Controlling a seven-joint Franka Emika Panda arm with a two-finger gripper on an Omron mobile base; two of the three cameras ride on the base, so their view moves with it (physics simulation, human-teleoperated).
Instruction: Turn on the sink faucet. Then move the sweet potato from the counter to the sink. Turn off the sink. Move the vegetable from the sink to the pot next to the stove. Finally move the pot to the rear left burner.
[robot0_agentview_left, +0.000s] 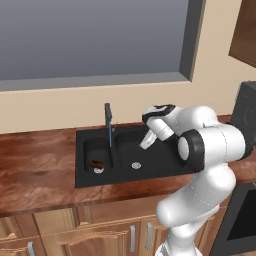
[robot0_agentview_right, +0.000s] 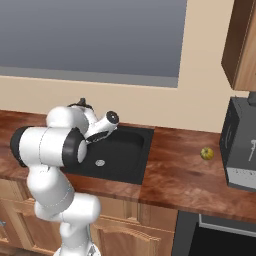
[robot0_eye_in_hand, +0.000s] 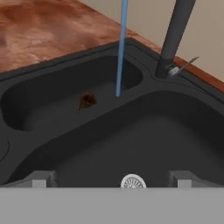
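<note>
Gripper hangs over the larger right basin of the black sink set in the wooden counter, jaws spread wide with nothing between them, both finger tips low in the hand view with the round drain between them. Sweet potato lies on the floor of the smaller left basin, just beside the blue water stream running down from the dark faucet into that basin; a thin handle sticks out at the faucet's base. Small yellow-green fruit sits on the counter right of the sink, near a dark appliance.
</note>
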